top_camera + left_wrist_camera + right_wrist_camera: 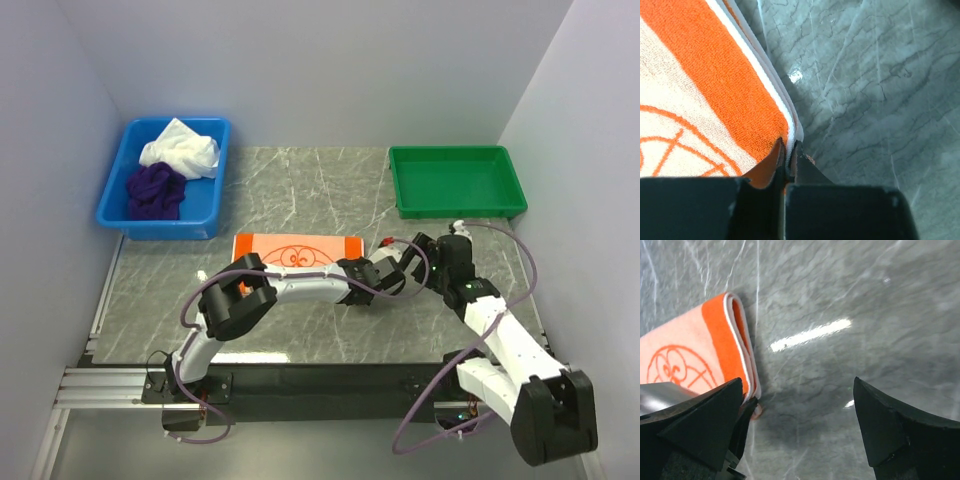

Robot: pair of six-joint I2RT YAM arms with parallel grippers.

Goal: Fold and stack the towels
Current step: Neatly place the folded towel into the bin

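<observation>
The grey marble table (300, 190) spreads under and all around both grippers. The blue bin (160, 228) stands on it well away from the left gripper (385, 272), far off to that gripper's left and beyond it, at the table's back corner. The green tray (450, 150) sits beyond the right gripper (420, 262) and a little to its right, apart from it, with bare marble between. The orange towel (290, 250), folded into a long flat strip with a white-edged border and a pale printed panel, lies on the table and stretches away to the left of the left gripper, its right end reaching that gripper's tips. In the bin, far from either gripper, the white towel (182, 150) lies crumpled at the back and the dark purple towel (155, 190) is bunched just in front of it, the two touching. The left wrist view shows the left gripper (790, 150) clamped tight on the orange towel (715, 85) at its corner, with orange cloth pinched between the closed jaws. The right gripper (797, 382) is spread wide over bare marble and grasps nothing; the folded end of the orange towel (700, 350) lies just beside the finger (705, 420) on the left of the right wrist view.
</observation>
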